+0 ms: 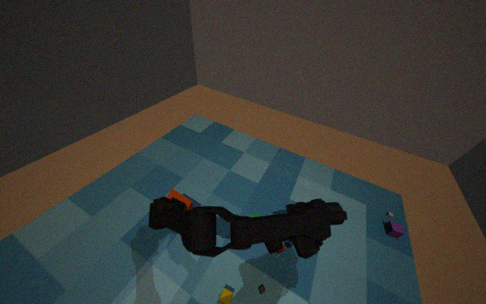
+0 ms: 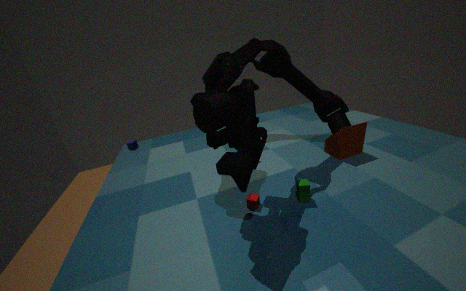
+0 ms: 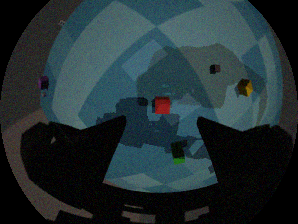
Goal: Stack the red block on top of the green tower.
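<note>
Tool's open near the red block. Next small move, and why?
Probably ease the tool forward and down until its open fingers straddle the red block. In the exterior view the tips hang above and just short of the block, which sits on the mat beside the green tower, ungrasped.

Arm: black, six joints, it rises from the orange base (image 2: 346, 142) in a high arch and bends down again on the far side from the base.
Elbow: the highest part, above and between the base and the wrist.
Wrist: turned downward, hanging over the counter (image 2: 164, 233).
Gripper (image 2: 243, 183): pointing almost straight down, tips above the counter and not touching it.
Jaws: wide apart, nothing between them.
Fingers: two dark shapes at left and right in the wrist view.
</note>
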Controlling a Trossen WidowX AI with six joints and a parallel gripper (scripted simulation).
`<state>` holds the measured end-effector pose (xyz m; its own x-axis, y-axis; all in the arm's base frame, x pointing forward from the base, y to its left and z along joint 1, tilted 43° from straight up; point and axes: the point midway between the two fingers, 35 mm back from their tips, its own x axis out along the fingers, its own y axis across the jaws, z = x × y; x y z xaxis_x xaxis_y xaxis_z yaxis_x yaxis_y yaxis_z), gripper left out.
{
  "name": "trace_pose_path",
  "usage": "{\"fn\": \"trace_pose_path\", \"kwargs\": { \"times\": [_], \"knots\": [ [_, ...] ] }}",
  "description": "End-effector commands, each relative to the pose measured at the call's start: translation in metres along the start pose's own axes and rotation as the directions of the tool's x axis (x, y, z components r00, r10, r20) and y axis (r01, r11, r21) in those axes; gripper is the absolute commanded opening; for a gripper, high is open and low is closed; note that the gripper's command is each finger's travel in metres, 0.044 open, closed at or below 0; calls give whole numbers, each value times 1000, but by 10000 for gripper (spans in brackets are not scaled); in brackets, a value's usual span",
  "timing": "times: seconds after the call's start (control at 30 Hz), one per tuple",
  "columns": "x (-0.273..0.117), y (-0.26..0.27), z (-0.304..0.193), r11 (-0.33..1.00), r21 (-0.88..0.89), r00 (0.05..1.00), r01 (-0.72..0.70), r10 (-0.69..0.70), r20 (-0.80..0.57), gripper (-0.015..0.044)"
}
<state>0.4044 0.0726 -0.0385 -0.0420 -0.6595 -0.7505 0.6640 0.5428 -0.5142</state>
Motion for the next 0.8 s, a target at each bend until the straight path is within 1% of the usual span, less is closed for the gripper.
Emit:
{"fn": "trace_pose_path", "kwargs": {
  "times": [0.0, 0.17, 0.4, 0.77],
  "knots": [
    [15, -1, -1, 1000, 0, 1000, 8, -8, 4, 440],
    [40, -3, -1, 1000, 0, 1000, 10, -10, 5, 440],
    [43, -3, -2, 1000, 0, 1000, 10, -10, 5, 440],
    [60, -3, -2, 1000, 0, 1000, 10, -10, 5, 440]
  ]
}}
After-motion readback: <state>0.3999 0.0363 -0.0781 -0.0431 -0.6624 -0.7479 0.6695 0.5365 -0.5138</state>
